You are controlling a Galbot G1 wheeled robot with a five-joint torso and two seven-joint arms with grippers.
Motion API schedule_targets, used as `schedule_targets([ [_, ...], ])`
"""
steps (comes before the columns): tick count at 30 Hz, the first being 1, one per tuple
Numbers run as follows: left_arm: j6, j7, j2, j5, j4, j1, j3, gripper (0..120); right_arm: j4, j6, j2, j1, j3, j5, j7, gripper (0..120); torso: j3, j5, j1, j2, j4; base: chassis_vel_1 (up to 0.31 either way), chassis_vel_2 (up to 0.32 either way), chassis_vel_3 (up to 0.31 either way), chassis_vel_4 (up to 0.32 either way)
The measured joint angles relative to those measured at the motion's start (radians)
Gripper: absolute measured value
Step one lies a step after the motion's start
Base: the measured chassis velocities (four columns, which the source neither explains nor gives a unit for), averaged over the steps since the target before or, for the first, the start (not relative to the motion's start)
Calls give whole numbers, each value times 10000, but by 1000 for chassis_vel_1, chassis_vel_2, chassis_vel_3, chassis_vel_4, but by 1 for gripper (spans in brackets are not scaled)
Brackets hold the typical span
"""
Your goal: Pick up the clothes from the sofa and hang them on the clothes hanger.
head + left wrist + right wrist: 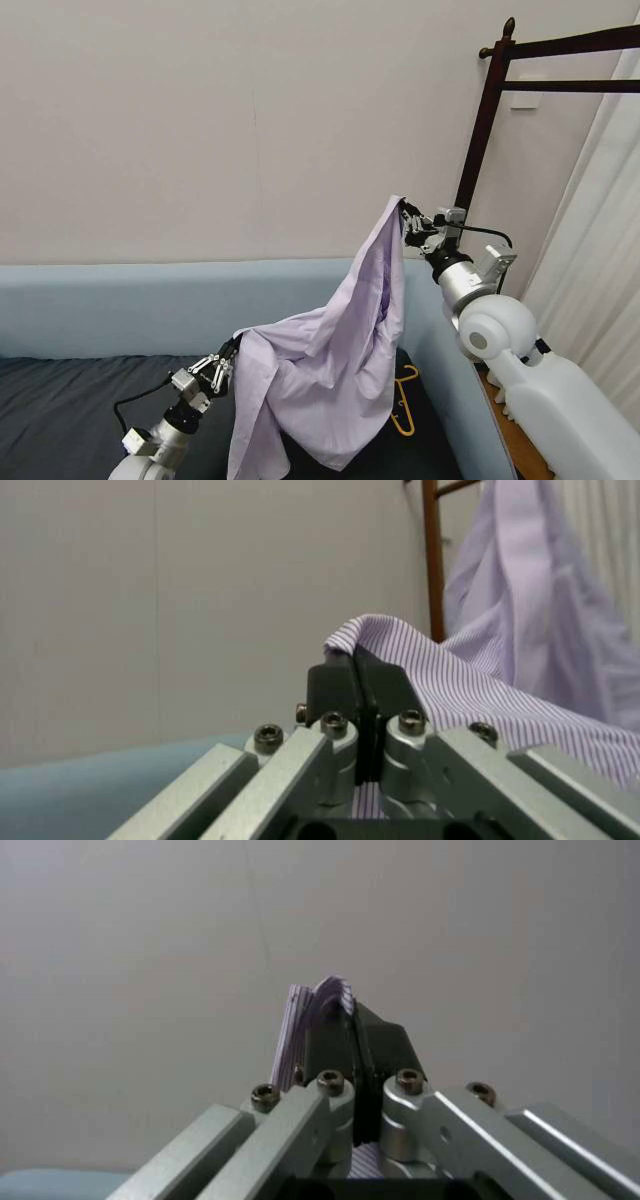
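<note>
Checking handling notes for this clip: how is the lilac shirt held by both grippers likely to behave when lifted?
Probably floppy: the shirt sags in deep folds between the right gripper, held high, and the left gripper, lower down. Likely light: thin striped cloth hangs from fingertip pinches alone. Its loose tail might snag the yellow hanger beneath.

Rack post (481, 135) nr shirt (335, 350); wall (200, 130) behind

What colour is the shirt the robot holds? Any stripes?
The shirt is light purple with thin purple and white stripes, clearest in the left wrist view.
</note>
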Motion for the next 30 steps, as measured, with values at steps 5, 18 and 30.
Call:
schedule_targets([
  [5, 309, -701, -502, 744, 981, -544, 417, 0, 423, 196, -55, -93, 46, 906, -874, 0, 0, 0, 0, 0, -1, 0, 0, 0, 0],
  [18, 1051, -4303, -1339, 3250, 2637, -1191, 1417, 3, 225, 689, 131, -151, -214, 1318, -1892, 0, 1, 2, 0, 0, 0, 0, 0, 0, 0],
  [30, -822, -4244, -1025, 5338, 2075, -400, 973, 51, -502, 803, 507, 269, -596, 900, -1835, 0, 0, 2, 0, 0, 2, 0, 0, 0, 0],
])
